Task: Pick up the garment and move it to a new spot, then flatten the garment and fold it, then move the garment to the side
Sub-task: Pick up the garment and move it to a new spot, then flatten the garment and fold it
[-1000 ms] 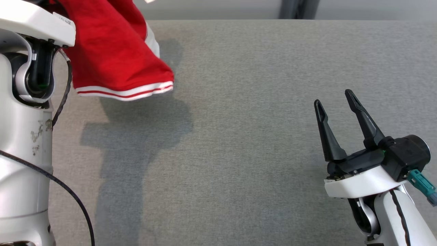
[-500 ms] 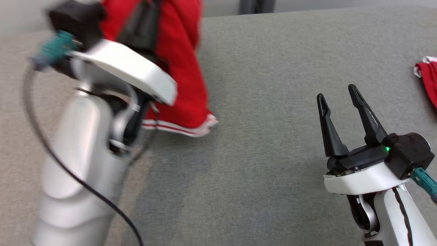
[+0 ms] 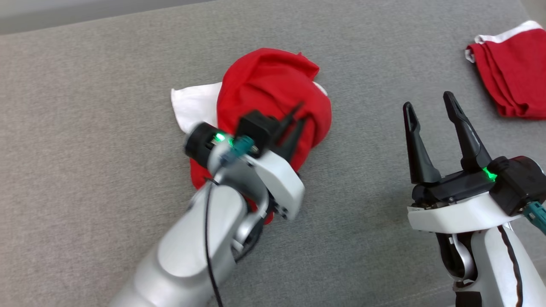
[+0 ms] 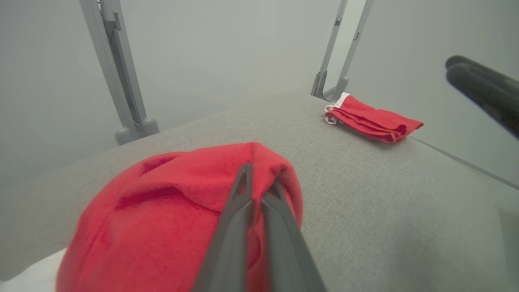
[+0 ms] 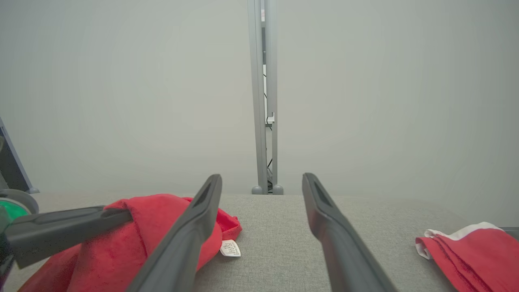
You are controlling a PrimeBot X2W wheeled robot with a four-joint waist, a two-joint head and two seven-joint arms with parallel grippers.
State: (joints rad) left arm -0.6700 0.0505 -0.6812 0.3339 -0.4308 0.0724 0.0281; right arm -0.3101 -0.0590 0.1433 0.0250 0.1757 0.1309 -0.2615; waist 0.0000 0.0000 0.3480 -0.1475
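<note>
The red garment lies in a crumpled heap on the grey tabletop, a little above the middle of the head view, toward 12 o'clock. A white part of it comes out at its 9 o'clock side and lies flat on the surface. In the right wrist view a small white label hangs from the edge of the heap that faces this camera.

The left arm enters from 7 o'clock and reaches over the heap. The left gripper has its two dark fingers pressed together, and in the left wrist view their tips pinch a raised fold at the top of the red cloth. The heap rests on the tabletop under them.

The right gripper stands at 4 o'clock, well apart from the garment. Its fingers are spread wide, point toward 12 o'clock and have nothing between them.

A folded red cloth with a white border lies at 2 o'clock, near the far right corner of the tabletop. Behind the tabletop a grey metal post stands against a pale wall.
</note>
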